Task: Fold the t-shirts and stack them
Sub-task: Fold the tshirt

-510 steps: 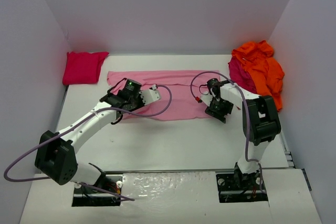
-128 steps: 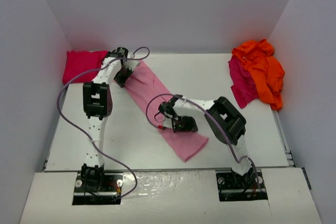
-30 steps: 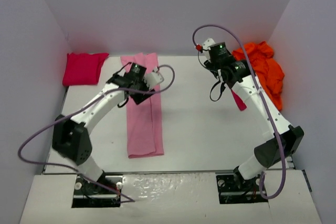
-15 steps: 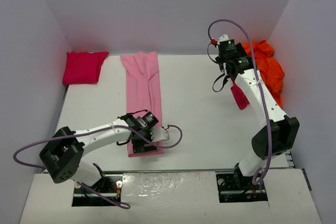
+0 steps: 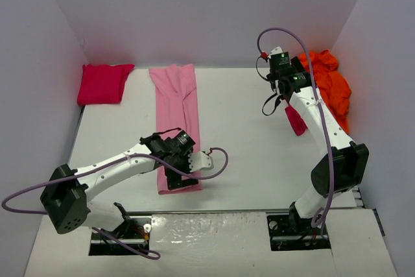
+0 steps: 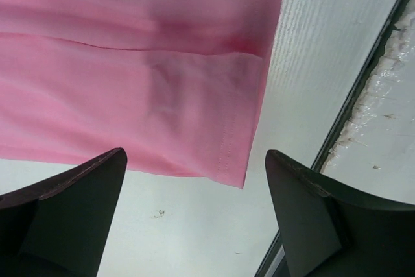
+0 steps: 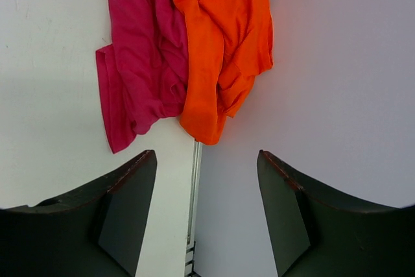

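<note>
The light pink t-shirt [image 5: 176, 115] lies folded into a long narrow strip running from the back wall toward the front edge. Its near hem [image 6: 233, 141] shows in the left wrist view. My left gripper [image 5: 180, 172] [image 6: 194, 160] hovers over that near end, open, nothing between its fingers. A folded red t-shirt [image 5: 102, 84] rests at the back left. The bright orange t-shirt [image 5: 327, 82] [image 7: 224, 43] and dark crimson t-shirt [image 5: 295, 120] [image 7: 139, 63] lie crumpled together at the back right. My right gripper [image 5: 285, 72] [image 7: 206, 157] hangs raised beside them, open and empty.
White walls enclose the white table [image 5: 259, 160] on the left, back and right; the right wall [image 7: 337, 63] stands just behind the orange shirt. The table's front edge groove [image 6: 363, 95] runs close to the pink shirt's hem.
My left arm has swung from the middle of the pink strip down to its near end, and its jaws have widened. My right arm has risen high and swung back beside the orange and crimson pile.
</note>
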{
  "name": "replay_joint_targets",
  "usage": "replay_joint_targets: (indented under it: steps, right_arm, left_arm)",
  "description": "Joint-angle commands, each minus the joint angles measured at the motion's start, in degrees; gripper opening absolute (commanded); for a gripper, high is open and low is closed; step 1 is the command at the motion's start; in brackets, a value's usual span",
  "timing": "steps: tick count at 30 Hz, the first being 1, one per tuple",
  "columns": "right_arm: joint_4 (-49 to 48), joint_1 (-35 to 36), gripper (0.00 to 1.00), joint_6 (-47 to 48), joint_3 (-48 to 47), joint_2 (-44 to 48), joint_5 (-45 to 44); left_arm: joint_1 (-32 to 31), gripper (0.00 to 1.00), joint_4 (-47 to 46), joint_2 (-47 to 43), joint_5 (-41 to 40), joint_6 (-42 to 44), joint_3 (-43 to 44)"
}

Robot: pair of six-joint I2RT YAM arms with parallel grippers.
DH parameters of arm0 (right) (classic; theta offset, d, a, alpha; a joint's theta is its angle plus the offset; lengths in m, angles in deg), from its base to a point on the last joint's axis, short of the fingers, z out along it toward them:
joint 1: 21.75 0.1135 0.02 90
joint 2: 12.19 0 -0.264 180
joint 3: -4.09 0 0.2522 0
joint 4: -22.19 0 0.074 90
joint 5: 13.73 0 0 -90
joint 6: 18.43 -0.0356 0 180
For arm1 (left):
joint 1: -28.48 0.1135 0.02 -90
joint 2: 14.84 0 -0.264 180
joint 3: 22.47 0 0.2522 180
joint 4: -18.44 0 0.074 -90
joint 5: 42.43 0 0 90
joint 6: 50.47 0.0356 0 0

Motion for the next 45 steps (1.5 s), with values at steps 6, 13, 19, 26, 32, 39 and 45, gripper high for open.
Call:
replay_joint_targets:
  steps: [6,13,19,26,32,39,45]
  right_arm:
    - [-2.83,-0.54,0.61,-0.49,0.93,1.23,-1.39]
    - [-2.92,-0.56,0.61,-0.89,1.97,0.90,-0.55]
    - [-3.00,-0.56,0.61,-0.78,3.92,1.87,-0.33]
    - [-3.01,-0.56,0.61,-0.61,4.82,2.75,-0.14]
    - [-3.09,-0.56,0.61,-0.69,5.78,2.84,0.10]
    - [-3.18,-0.56,0.62,-0.55,6.15,3.30,-0.07]
    - [-3.18,-0.56,0.63,-0.52,5.84,3.45,0.29]
  left_arm:
    - [-2.18,0.86,3.54,4.95,4.92,-0.05,3.98]
    - [-2.52,0.86,2.44,11.61,5.67,0.22,5.83]
    - [-2.64,0.86,-0.42,15.30,4.72,-0.64,5.65]
    - [-3.39,0.85,-2.58,18.33,3.56,-1.47,4.86]
    - [-5.41,0.83,-4.86,22.14,1.96,-2.77,4.51]
    - [-8.58,0.69,-6.23,28.78,-0.62,-4.52,5.71]
    - [-8.80,0.66,-5.61,30.88,-1.98,-5.92,7.23]
